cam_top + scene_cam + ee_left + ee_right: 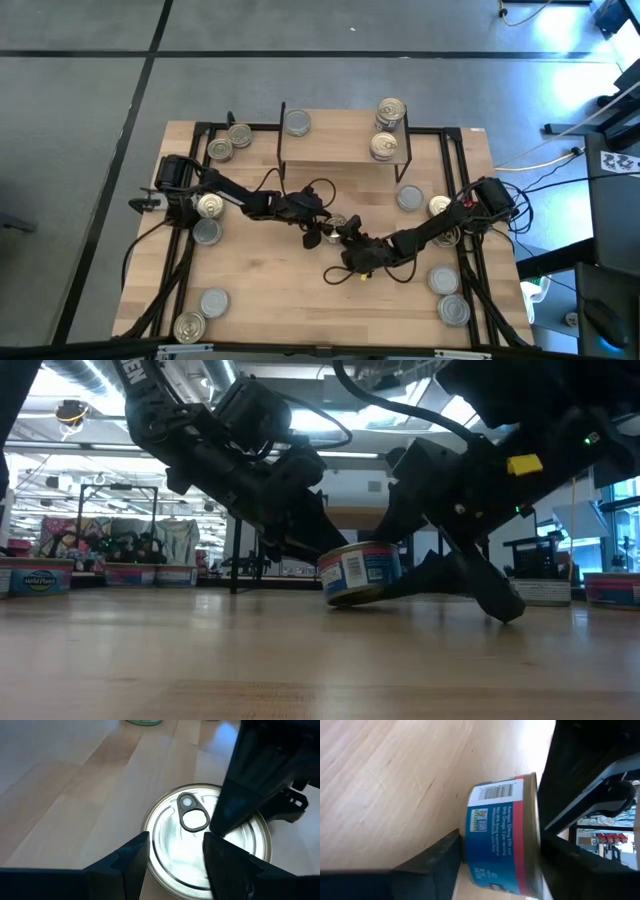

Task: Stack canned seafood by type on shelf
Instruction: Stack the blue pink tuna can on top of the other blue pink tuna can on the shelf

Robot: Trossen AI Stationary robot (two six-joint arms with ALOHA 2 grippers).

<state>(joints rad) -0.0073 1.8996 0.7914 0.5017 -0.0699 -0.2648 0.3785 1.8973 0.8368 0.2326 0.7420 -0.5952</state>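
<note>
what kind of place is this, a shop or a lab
Probably a robot lab or workshop in an open industrial hall: a wooden table on grey concrete floor, cables trailing off it, ceiling ducting and stocked shelving behind.

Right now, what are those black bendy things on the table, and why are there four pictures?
They are two robot arms. One picture looks down from above, one looks level across the table, and one sits on each wrist. Small round metal tins lie about the big wooden table, and four stand on the small light-wood shelf. In the middle, both arms meet at one blue-labelled tin, which is tilted. The left hand has its fingers over the tin's silver top; the right hand has one finger at each flat end of it.
</note>
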